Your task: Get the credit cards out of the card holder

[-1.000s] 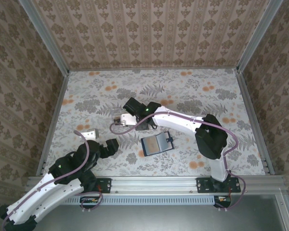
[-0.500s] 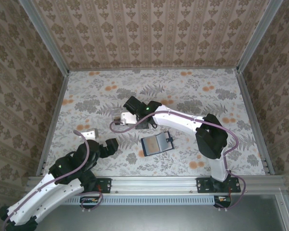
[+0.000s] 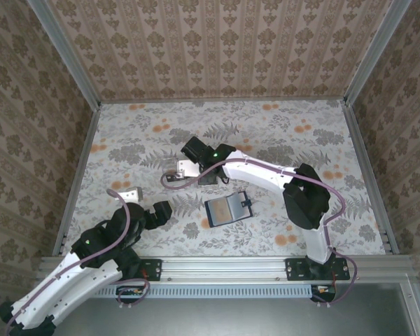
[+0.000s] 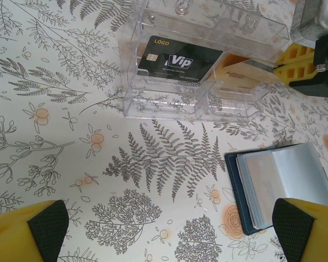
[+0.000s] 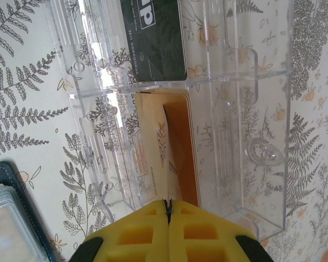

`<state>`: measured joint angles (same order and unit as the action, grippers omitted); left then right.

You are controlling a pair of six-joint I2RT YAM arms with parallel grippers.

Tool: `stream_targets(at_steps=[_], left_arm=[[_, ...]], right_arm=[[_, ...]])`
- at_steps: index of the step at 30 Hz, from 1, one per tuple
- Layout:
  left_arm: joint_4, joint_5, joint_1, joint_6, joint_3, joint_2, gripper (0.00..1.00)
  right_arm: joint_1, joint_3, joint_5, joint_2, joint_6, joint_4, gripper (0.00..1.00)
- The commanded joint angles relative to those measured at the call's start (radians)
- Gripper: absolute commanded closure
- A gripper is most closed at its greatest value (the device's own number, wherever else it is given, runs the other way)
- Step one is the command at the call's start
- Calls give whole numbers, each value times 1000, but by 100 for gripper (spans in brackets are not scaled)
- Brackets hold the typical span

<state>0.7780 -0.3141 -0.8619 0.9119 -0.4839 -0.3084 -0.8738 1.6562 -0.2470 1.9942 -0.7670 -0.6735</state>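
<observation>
Floral bench [image 3: 301,133]: my right gripper [image 5: 167,204] seems to pinch an orange card [image 5: 180,147] inside the clear box [image 5: 235,109] — drop-off, I judge. Left gripper [image 4: 167,226] spread; card holder [image 3: 228,208] open mid-bench, toward the near edge. Next — let go.

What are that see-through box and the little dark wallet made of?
The box looks like hard clear plastic, glossy: the floral table shows through its walls. The card holder seems navy leather or imitation, matte; its inner sleeves look like cloudy soft plastic.

Robot test cell — aluminium frame [image 3: 224,267], patterned paper walls [image 3: 224,49]
</observation>
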Motion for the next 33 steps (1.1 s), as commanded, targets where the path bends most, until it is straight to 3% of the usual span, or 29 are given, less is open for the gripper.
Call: stream_targets(at_steps=[1, 8, 9, 10, 12, 25, 33], left_arm=[[3, 13, 12, -15, 7, -6, 0], [1, 24, 26, -16, 10, -9, 0], [1, 25, 28, -17, 10, -11, 0], [0, 27, 30, -16, 11, -11, 0], [0, 31, 33, -18, 10, -11, 0], [0, 47, 52, -30, 1, -13, 0], [-30, 71, 58, -39, -2, -51, 0]], right_arm=[[3, 27, 33, 29, -25, 21, 100], [5, 30, 42, 53, -24, 32, 98], [5, 28, 41, 55, -24, 35, 91], [7, 30, 36, 59, -20, 41, 77], [9, 29, 16, 65, -14, 60, 68], [42, 33, -26, 67, 25, 127, 64], [46, -67, -98, -40, 148, 242, 60]])
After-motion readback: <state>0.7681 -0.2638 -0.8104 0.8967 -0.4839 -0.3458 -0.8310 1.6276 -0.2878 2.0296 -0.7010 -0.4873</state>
